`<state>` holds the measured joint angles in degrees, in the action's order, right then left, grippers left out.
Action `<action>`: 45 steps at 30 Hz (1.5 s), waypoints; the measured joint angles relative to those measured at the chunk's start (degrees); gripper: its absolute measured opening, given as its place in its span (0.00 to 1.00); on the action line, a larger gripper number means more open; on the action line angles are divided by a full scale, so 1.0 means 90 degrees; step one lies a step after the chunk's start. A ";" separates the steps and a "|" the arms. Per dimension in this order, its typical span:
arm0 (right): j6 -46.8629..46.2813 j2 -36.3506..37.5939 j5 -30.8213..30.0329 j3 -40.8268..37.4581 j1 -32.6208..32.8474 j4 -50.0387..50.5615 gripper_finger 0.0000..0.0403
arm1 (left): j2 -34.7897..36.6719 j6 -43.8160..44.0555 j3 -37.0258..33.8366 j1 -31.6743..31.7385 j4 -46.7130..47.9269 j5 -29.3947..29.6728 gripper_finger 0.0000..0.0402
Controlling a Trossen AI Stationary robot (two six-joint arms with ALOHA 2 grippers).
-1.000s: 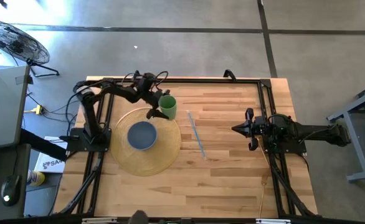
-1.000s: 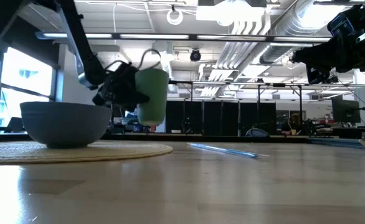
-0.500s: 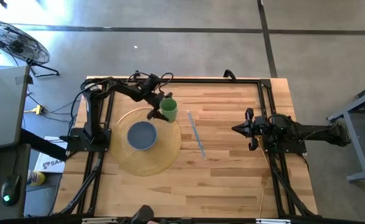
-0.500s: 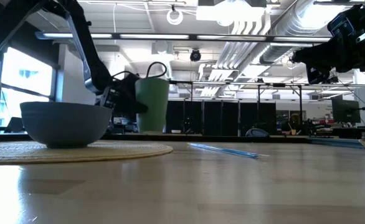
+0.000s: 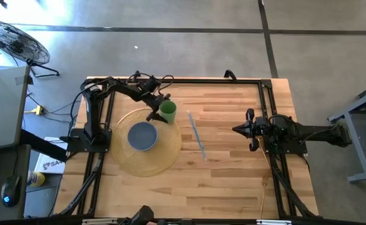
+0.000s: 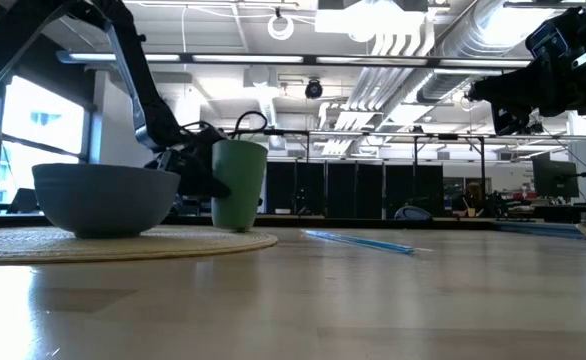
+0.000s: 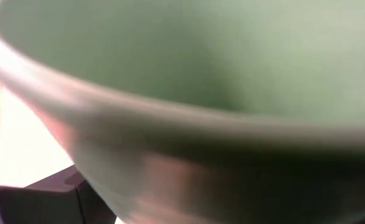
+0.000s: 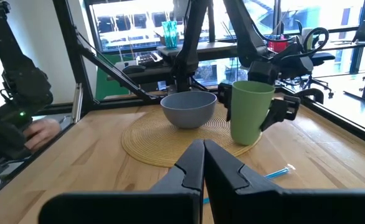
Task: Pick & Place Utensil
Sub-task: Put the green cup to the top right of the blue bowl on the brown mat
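Note:
A green cup (image 5: 168, 112) stands upright at the far right rim of a round woven mat (image 5: 161, 159), next to a grey-blue bowl (image 5: 143, 135) that sits on the mat. My left gripper (image 5: 158, 107) is at the cup, shut on it; the cup's green wall (image 7: 232, 74) fills the left wrist view. A thin blue utensil (image 5: 197, 134) lies flat on the wood between the mat and my right gripper (image 5: 236, 129), which hovers shut above the table's right half. My left gripper holds the green cup by its side wall (image 8: 232, 102), one finger (image 8: 223, 99) on each side. The fingers come level from the table's far left. The cup is upright with its bottom (image 6: 235, 228) down at the mat's rim.
A black frame rail (image 5: 267, 144) runs along the table's edges and under both arm bases. Bare wood (image 5: 227, 181) lies near and to the right of the mat. A person's hand (image 8: 42, 130) shows past the table's near side.
My left gripper has moved down and slightly toward the near edge with the cup. The cup, lifted a second ago, now stands upright with its bottom at the mat's rim.

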<state>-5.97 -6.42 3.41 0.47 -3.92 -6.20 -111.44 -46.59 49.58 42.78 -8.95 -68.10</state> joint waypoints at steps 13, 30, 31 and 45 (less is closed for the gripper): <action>0.0001 0.0000 0.0001 0.0000 0.0000 0.0000 0.00 | 0.0316 -0.0357 -0.0005 0.0003 0.0552 0.0246 0.96; 0.0000 0.0000 0.0001 0.0000 0.0000 -0.0002 0.00 | 0.0585 -0.0512 -0.0005 0.0000 0.1115 0.0493 0.96; 0.0000 0.0000 0.0000 0.0000 0.0000 -0.0001 0.00 | 0.0586 -0.0510 -0.0005 0.0000 0.1130 0.0491 0.96; 0.0001 0.0000 0.0001 0.0000 0.0001 -0.0001 0.00 | 0.0617 -0.0465 -0.0005 0.0000 0.1354 0.0626 0.96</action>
<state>-5.96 -6.42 3.42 0.47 -3.91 -6.21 -105.89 -50.77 49.54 42.78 3.24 -62.46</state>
